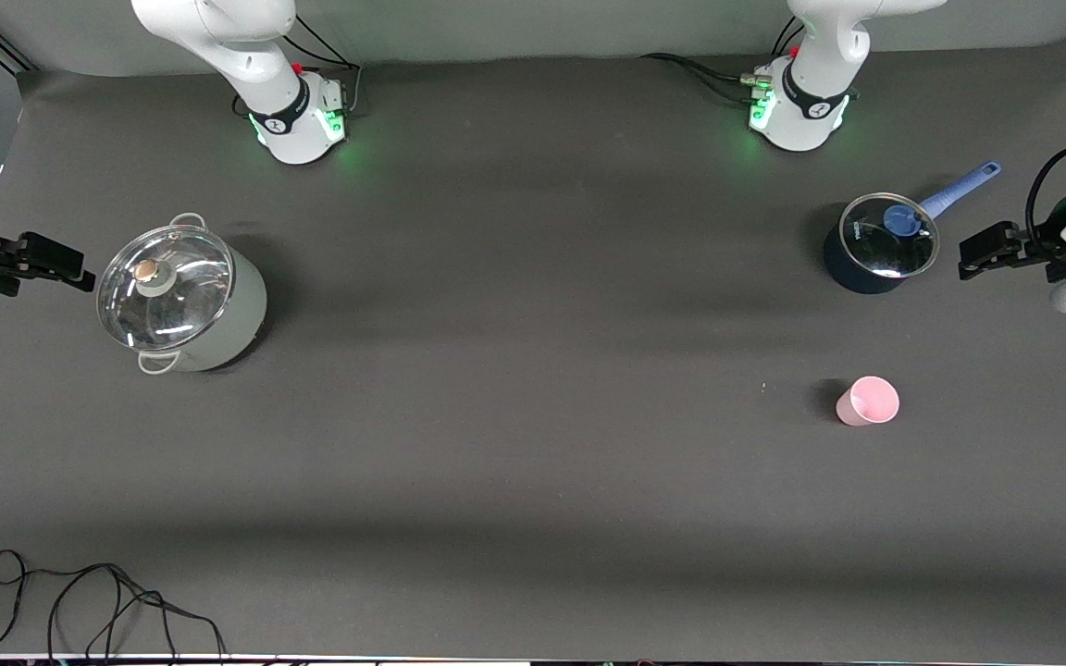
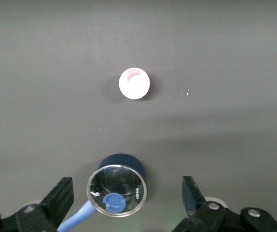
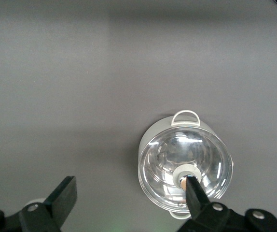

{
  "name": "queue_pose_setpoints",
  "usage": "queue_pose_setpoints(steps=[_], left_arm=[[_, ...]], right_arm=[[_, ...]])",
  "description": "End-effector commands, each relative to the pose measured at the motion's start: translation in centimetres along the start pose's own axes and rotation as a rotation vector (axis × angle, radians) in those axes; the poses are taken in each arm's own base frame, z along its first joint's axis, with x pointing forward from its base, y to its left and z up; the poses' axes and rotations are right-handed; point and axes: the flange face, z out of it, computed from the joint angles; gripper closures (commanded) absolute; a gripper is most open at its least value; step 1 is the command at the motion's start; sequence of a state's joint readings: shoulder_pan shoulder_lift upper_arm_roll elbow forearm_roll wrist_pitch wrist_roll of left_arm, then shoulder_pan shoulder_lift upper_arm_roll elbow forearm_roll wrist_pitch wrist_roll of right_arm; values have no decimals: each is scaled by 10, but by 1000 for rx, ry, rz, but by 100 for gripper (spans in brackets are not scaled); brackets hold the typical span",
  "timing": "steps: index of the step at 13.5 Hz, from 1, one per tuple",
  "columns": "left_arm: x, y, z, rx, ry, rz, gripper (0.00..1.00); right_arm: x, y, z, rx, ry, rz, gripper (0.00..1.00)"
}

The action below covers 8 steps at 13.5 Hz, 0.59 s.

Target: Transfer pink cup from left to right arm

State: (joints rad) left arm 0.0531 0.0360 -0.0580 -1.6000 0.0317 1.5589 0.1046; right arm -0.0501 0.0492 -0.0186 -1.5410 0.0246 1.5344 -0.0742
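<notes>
The pink cup (image 1: 868,401) stands upright on the dark table toward the left arm's end, nearer to the front camera than the blue saucepan; it also shows in the left wrist view (image 2: 134,83). My left gripper (image 1: 966,261) is open and empty, up in the air at the left arm's end of the table beside the saucepan, well apart from the cup; its own view (image 2: 127,193) shows the jaws wide apart. My right gripper (image 1: 80,273) is open and empty at the right arm's end, up in the air beside the big pot; its own view (image 3: 130,192) shows the jaws wide apart.
A dark blue saucepan (image 1: 877,245) with a glass lid and a light blue handle stands near the left arm's base, also in the left wrist view (image 2: 121,186). A pale green pot (image 1: 183,296) with a glass lid stands toward the right arm's end, also in the right wrist view (image 3: 184,162). Black cables (image 1: 80,601) lie at the front edge.
</notes>
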Motion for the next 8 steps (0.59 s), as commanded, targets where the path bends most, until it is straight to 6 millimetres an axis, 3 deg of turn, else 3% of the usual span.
queue_pose_setpoints(steps=[1, 5, 8], left_arm=[[-1, -23, 1, -2, 9, 116, 0], [7, -81, 21, -83, 69, 394, 0], [22, -122, 49, -142, 171, 650, 0]], right_arm=[[-1, 1, -6, -9, 15, -16, 0], [0, 1, -6, -9, 15, -16, 0], [0, 1, -6, -7, 15, -16, 0]])
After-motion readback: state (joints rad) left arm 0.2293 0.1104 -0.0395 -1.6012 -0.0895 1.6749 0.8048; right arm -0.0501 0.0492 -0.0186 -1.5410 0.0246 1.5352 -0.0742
